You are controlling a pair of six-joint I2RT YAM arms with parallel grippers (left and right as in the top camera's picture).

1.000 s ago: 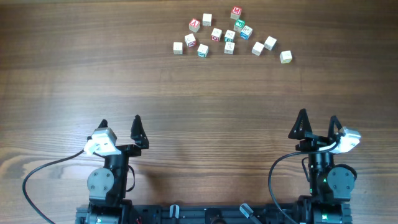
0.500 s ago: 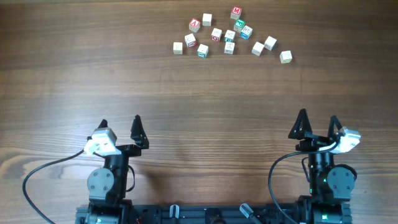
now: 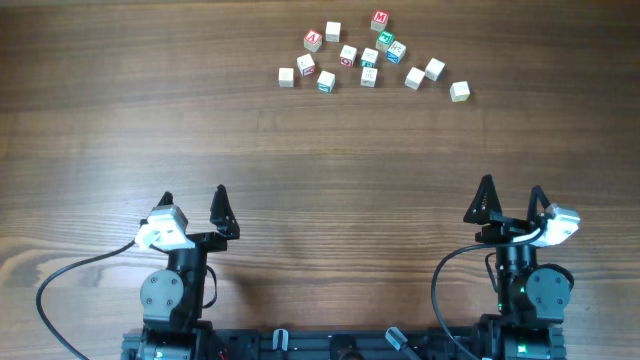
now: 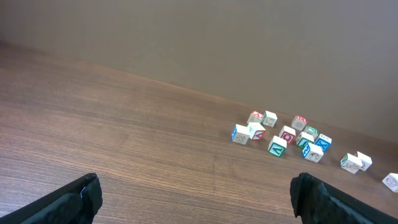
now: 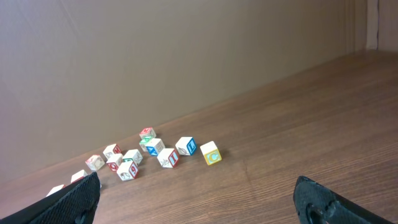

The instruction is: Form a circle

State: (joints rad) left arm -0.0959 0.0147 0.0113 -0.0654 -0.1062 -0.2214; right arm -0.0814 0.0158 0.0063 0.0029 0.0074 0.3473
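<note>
Nothing has moved: small pale wooden alphabet cubes (image 3: 369, 57) lie scattered, no circle, at the far side of the brown wooden table (image 3: 320, 160). The left gripper (image 3: 192, 194) and right gripper (image 3: 511, 186) stay wide open, empty, well away.

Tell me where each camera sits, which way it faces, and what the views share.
Overhead: above the table, looking straight down; alphabet cubes at the far side, left gripper and right gripper at the near edge.
Left wrist: behind the left gripper, low, facing forward; cubes ahead-right, own dark fingers in bottom corners.
Right wrist: behind the right gripper, low, facing forward; cubes ahead-left, own fingers in bottom corners.
Shared: all three show the cubes.
</note>
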